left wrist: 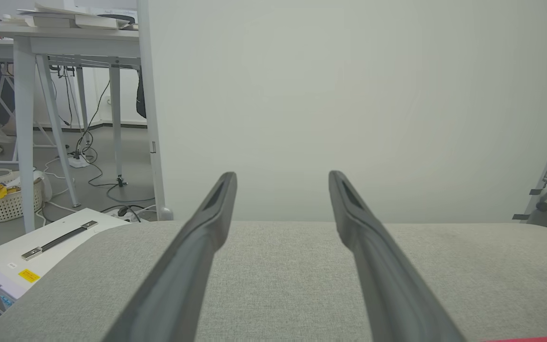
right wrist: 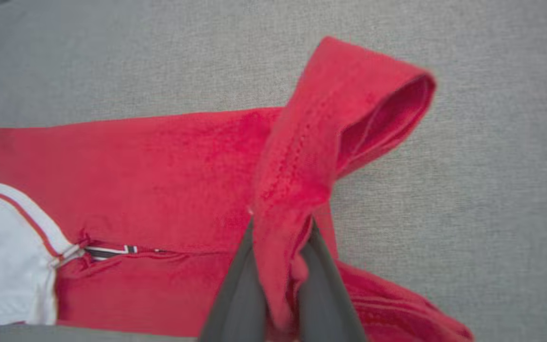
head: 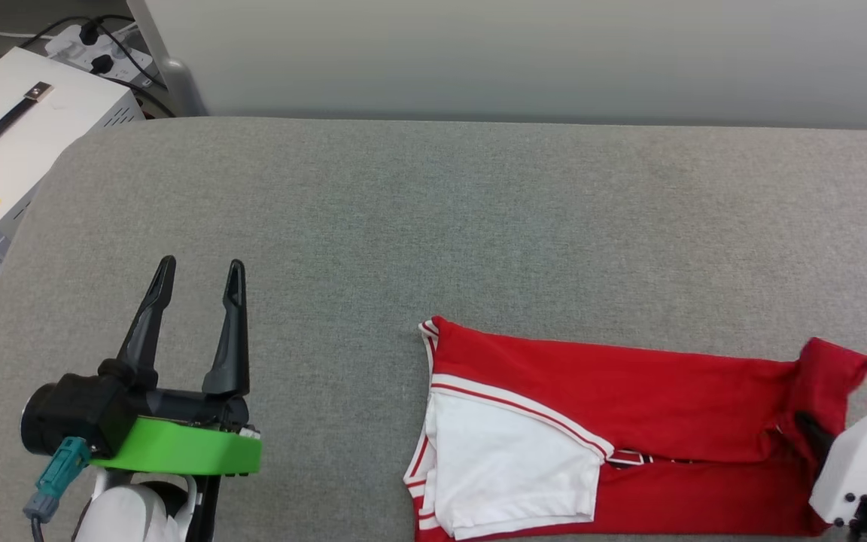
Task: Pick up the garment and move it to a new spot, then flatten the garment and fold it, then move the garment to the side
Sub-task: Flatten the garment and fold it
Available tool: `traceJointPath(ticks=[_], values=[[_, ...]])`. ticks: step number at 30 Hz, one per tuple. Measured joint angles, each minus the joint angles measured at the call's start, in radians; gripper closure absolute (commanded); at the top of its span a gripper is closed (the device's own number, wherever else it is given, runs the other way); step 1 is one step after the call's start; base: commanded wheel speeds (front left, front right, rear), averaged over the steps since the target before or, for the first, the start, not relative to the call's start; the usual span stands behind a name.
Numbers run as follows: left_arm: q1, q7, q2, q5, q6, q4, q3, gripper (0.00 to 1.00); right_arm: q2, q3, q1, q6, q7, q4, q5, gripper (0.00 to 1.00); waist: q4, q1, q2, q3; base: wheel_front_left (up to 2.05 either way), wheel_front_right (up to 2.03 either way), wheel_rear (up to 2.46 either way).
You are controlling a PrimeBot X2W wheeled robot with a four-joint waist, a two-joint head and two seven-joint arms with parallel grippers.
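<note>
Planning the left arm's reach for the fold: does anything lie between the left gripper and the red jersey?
Nothing visible does. Bare grey cushion lies between the open left gripper and the jersey, on its striped-edge side. The right gripper is shut on its opposite end.

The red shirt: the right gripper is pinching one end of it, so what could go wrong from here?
The right gripper holds only a small bunch at the end of the garment, so the fabric may slip free when pulled. The left gripper hangs open over the bare grey cushion, away from the garment, so a one-sided pull could drag everything and disturb the folded white sleeve.
</note>
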Motion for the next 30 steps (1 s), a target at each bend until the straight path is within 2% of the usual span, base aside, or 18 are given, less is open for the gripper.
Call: traceJointPath(ticks=[1,6,12,20,28,29,30], values=[[0.0,0.0,-0.003,-0.004,0.0,0.003,0.0,0.0,0.067,0.055,0.007,0.0,0.059,-0.094,-0.028,1.0,0.014,0.0,0.0,-0.002,0.0,0.0,0.0],[0.0,0.0,-0.005,-0.004,0.0,0.009,-0.002,0.0,0.144,0.15,0.001,0.0,0.108,-0.138,-0.026,1.0,0.029,0.0,0.0,-0.004,0.0,0.0,0.0],[0.0,0.0,-0.006,-0.007,0.0,0.014,-0.001,0.0,0.179,0.258,-0.037,0.0,0.114,-0.128,0.013,1.0,0.047,0.0,0.0,-0.009,0.0,0.0,0.0],[0.0,0.0,-0.006,-0.01,0.0,0.025,-0.01,0.0,0.184,0.402,-0.102,0.0,0.006,0.026,0.134,1.0,0.067,0.0,0.0,-0.013,0.0,0.0,0.0],[0.0,0.0,-0.006,-0.01,0.0,0.042,-0.037,0.0,0.184,0.474,-0.18,0.0,-0.1,0.211,0.215,1.0,0.095,0.0,0.0,-0.019,0.0,0.0,0.0],[0.0,0.0,-0.006,-0.011,0.0,0.043,-0.039,0.0,0.184,0.481,-0.191,0.0,-0.113,0.237,0.215,0.72,0.099,0.0,0.0,-0.019,0.0,0.0,0.0],[0.0,0.0,-0.005,-0.011,0.0,0.044,-0.04,0.0,0.185,0.485,-0.202,0.0,-0.129,0.258,0.216,0.0,0.102,0.0,0.0,-0.02,0.0,0.0,0.0]])
